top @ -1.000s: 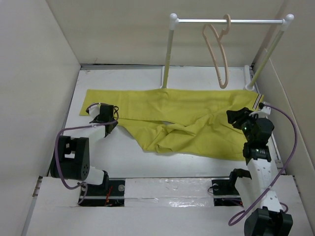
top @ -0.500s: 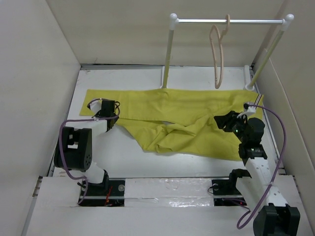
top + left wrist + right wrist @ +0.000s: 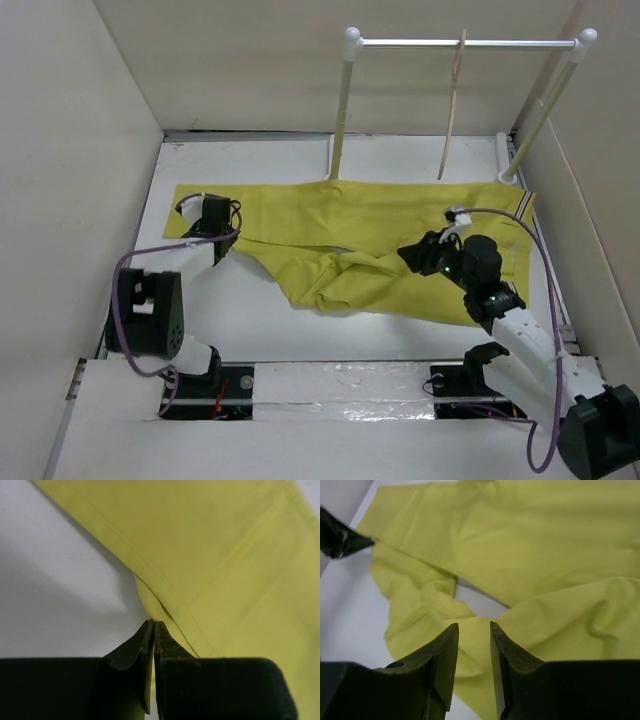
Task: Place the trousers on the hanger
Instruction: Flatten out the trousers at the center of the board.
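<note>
Nothing is hung yet: the trousers [image 3: 380, 240] lie crumpled across the middle of the table [image 3: 250, 320], the hanger [image 3: 452, 110] bare on the rail [image 3: 400, 43] at one o'clock. The left gripper [image 3: 151, 630] pinches a leg hem at nine o'clock; the right gripper [image 3: 474, 627] hovers, fingers [image 3: 445, 650] parted, empty. The hanger shows edge-on, its outline unreadable.

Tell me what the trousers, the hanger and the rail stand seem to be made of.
The trousers: woven cloth, matte yellow-green, by the stitched seams and soft folds. The hanger: probably wood, pale beige; seen edge-on, so plastic is possible. The rail stand: likely metal tube, white posts and a shinier bar.
</note>
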You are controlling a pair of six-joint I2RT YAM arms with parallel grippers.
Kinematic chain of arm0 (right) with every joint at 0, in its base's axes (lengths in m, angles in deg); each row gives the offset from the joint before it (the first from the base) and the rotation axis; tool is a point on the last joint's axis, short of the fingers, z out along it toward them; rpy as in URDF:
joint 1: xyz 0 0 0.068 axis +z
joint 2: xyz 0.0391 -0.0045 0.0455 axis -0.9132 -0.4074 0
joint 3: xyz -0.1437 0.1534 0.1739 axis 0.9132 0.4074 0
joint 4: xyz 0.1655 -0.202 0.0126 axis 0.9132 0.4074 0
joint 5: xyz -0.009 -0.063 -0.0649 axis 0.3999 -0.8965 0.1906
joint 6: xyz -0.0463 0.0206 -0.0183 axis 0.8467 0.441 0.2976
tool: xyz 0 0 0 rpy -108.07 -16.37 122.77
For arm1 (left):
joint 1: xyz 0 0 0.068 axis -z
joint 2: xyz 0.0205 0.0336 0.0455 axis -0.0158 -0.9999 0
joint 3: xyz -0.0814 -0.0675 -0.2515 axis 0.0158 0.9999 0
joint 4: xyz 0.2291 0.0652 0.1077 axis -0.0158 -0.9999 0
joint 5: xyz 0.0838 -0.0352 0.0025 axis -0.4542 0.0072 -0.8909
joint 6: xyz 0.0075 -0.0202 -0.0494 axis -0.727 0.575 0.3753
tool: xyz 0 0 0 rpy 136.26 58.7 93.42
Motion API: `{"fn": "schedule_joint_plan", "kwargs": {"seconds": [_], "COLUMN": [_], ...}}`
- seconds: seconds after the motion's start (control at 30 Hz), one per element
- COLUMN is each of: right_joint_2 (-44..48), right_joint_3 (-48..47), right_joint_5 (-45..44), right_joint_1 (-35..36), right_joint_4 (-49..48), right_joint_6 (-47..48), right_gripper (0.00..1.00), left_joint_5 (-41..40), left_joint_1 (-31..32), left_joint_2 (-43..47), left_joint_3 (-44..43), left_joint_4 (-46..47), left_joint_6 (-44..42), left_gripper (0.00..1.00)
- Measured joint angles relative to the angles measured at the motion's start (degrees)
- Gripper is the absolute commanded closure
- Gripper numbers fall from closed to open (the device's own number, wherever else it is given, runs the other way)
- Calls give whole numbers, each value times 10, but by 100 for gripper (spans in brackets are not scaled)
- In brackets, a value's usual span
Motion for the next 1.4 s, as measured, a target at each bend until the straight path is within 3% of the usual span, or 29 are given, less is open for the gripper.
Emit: {"fn": "schedule_joint_plan", "kwargs": {"seconds": [0.23, 0.37, 0.53, 0.67, 0.73, 0.8, 0.97, 1.03, 1.13, 1.4], "right_joint_2": [-101, -197, -333, -354, -337, -303, -151, -85, 8, 122], "right_joint_3": [-117, -208, -312, -321, -313, -300, -246, -215, -151, -66], "right_joint_5": [-59, -80, -84, -92, -101, -119, -215, -261, -310, -324], "right_joint_1": [215, 299, 359, 379, 380, 379, 362, 326, 231, -14], "right_joint_4": [5, -2, 2, 4, 6, 10, 50, 74, 107, 214], "right_joint_6": [32, 56, 86, 94, 95, 96, 95, 87, 69, 33], "right_gripper": [65, 68, 83, 81, 76, 72, 44, 30, 19, 20], "left_joint_5": [33, 40, 71, 85, 77, 59, 6, -17, -45, -82], "left_joint_1": [1, 1, 1, 1, 1, 1, 1, 1, 1, 1], "left_joint_2": [232, 337, 404, 451, 484, 515, 541, 544, 562, 602], "left_joint_3": [32, 45, 80, 91, 81, 52, -83, -130, -167, -189], "left_joint_4": [-55, -100, -139, -185, -207, -231, -240, -232, -223, -236], "left_joint_6": [-22, -41, -43, -42, -42, -42, -53, -64, -82, -127], "left_gripper": [100, 100, 100, 100, 100, 100, 100, 100, 100, 100]}}
